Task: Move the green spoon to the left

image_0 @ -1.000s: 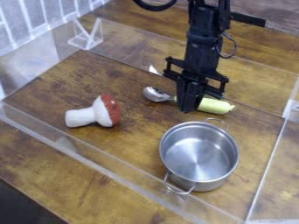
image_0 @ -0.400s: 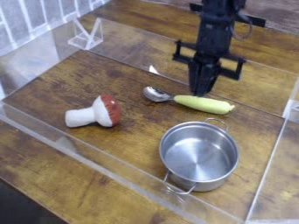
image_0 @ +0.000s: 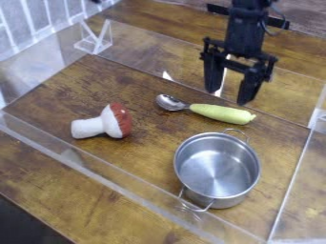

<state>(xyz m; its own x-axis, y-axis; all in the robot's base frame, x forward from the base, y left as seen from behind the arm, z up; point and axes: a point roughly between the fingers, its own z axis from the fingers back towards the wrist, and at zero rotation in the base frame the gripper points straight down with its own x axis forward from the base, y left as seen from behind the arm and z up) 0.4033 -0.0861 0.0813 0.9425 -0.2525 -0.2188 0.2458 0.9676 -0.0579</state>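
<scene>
Flat on the dark brown wooden desk (image_0: pixel 76 91) lies the green spoon (image_0: pixel 208 108), its yellow-green handle pointing toward the right edge of the picture and its shiny metal bowl toward the left. Above and behind the handle hangs the black end effector (image_0: pixel 230 86), pointing steeply down with its two fingers spread apart; nothing is between them, and they stand clear of the spoon. Nearer the camera, just in front of the handle, sits a round steel pot (image_0: pixel 216 169) with a small loop handle on its near side. Well to the left of the spoon, a toy mushroom (image_0: pixel 103 122) with a red cap and white stem lies on its side. Clear plastic walls (image_0: pixel 76 162) fence the desk's front and sides. At the upper left, white slats (image_0: pixel 32 24) show behind the clear wall.
</scene>
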